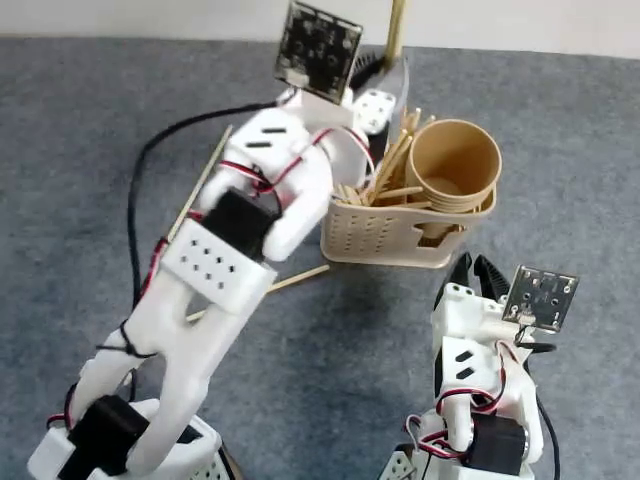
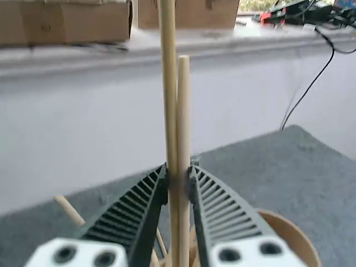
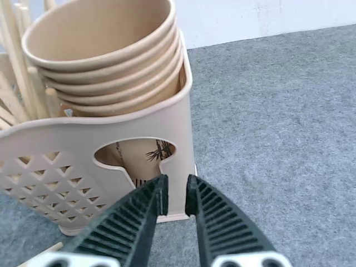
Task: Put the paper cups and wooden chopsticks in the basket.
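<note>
While the left gripper (image 2: 179, 179) clamps two chopsticks (image 2: 169, 83), one is cropped.

Nothing here reads as words or numbers to me; the print on the cardboard boxes (image 2: 61, 22) is too blurred.

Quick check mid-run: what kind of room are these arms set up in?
Probably a lab or workshop rather than a home: cardboard boxes in the background, loose cables trailing down the white wall, and a grey felt mat as the work surface.
</note>
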